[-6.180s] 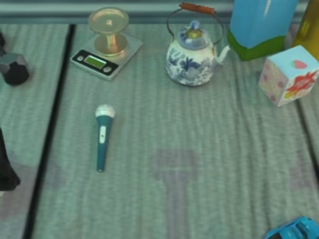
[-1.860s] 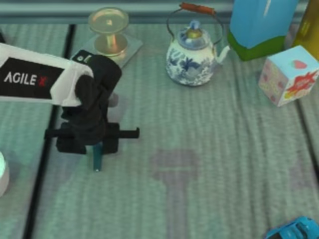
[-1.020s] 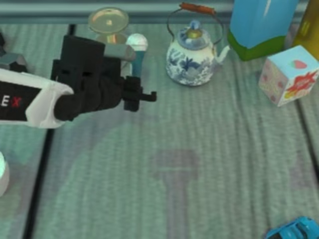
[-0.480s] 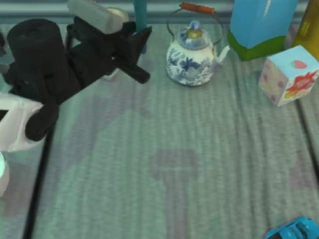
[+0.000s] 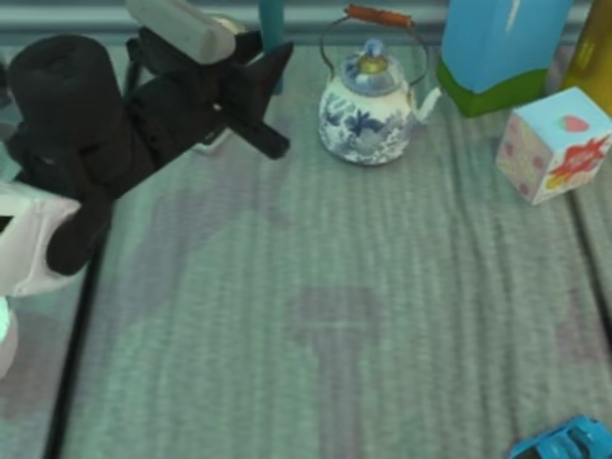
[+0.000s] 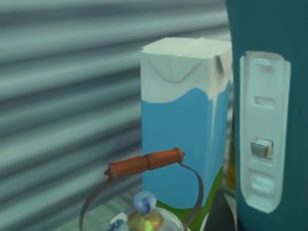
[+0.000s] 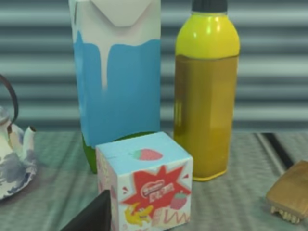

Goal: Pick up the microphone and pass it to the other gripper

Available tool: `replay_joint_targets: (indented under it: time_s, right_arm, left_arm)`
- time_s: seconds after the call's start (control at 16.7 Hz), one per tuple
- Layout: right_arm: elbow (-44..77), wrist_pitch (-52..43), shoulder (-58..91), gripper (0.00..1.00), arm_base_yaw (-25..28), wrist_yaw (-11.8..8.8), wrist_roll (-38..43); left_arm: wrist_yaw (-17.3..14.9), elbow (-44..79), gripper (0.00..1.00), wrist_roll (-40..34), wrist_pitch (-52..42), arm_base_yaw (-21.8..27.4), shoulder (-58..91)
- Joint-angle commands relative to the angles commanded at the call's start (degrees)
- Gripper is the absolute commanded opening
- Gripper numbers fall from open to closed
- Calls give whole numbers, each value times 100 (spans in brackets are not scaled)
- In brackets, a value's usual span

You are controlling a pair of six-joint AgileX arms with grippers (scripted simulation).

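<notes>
left of the glossy round teapot (image 5: 368,110), the black left gripper (image 5: 256,72) is clamped on the slim smooth teal microphone (image 5: 271,19), lifted above the ribbed green-grey table (image 5: 335,306).

Top view looks down at a slant on the table (image 5: 382,316), left arm filling its upper-left corner. Left wrist view sits close against the teal microphone (image 6: 269,115), facing level toward the blue milk carton (image 6: 180,125) and teapot (image 6: 144,168) handle. Right wrist view sits low, facing the same carton, the yellow bottle (image 7: 207,91) and the strawberry box (image 7: 147,180); all three views share carton and teapot.
</notes>
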State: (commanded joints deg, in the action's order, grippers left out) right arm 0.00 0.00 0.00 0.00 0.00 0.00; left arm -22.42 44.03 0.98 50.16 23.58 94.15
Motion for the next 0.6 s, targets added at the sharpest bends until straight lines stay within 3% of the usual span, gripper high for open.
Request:
replay_joint_targets:
  time_s: [0.42,0.6]
  right_arm:
    - [0,0,0,100,0,0,0]
    - [0,0,0,100,0,0,0]
  left_arm:
    - [1224,-278,0,-121,432,1118,-375]
    - [1312,-297,0,-133,472,1205,-414]
